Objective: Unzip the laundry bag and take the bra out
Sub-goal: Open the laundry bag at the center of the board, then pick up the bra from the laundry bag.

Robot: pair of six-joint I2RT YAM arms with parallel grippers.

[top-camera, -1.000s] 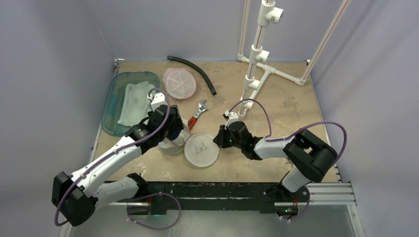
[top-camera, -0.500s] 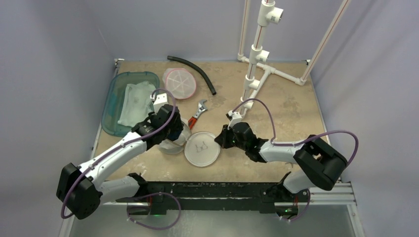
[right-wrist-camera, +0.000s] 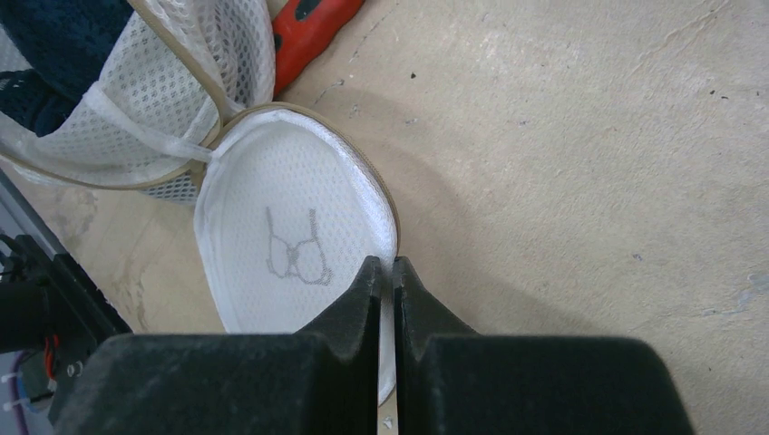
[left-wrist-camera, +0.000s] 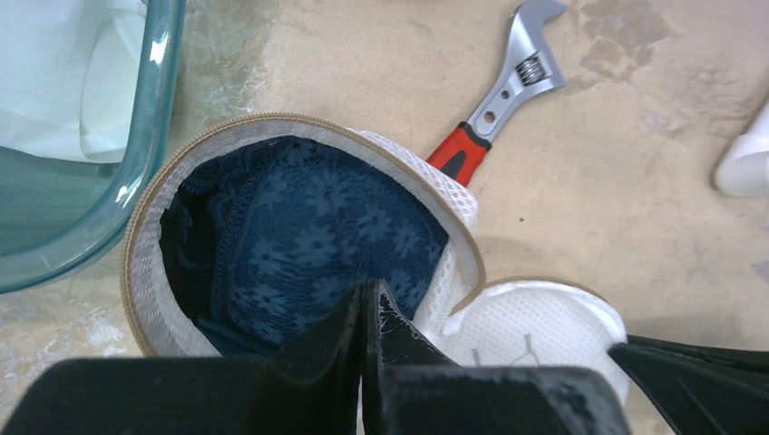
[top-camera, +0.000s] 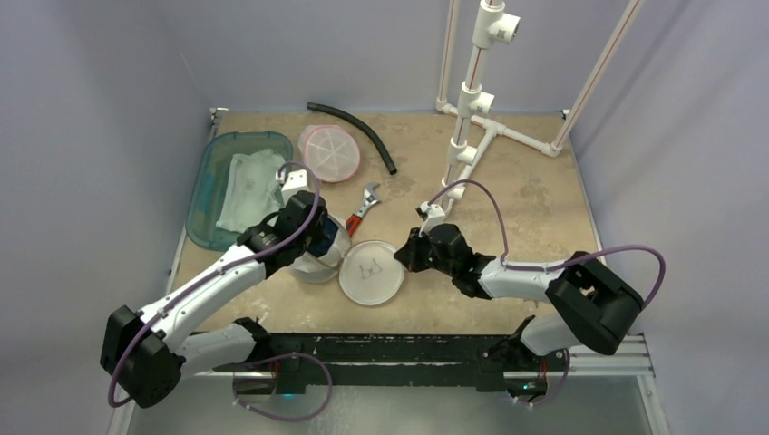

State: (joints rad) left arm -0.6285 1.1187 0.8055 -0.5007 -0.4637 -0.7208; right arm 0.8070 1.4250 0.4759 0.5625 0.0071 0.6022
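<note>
The white mesh laundry bag stands unzipped, its round lid flipped flat to the right and printed with a bra outline. Inside lies the dark blue lace bra. My left gripper points down into the bag's mouth, shut with its tips over the bra, holding nothing. My right gripper is shut on the lid's right rim, white mesh showing between the fingers. From above, the left gripper covers the bag, and the right gripper meets the lid.
A red-handled wrench lies just behind the bag. A teal bin with white cloth sits at the left. A pink round mesh case, a black hose and a white PVC frame stand further back.
My left gripper, open over the bag before, has closed above the bra, empty. The right gripper has closed on the lid's rim and its arm has shifted a little rightward.
</note>
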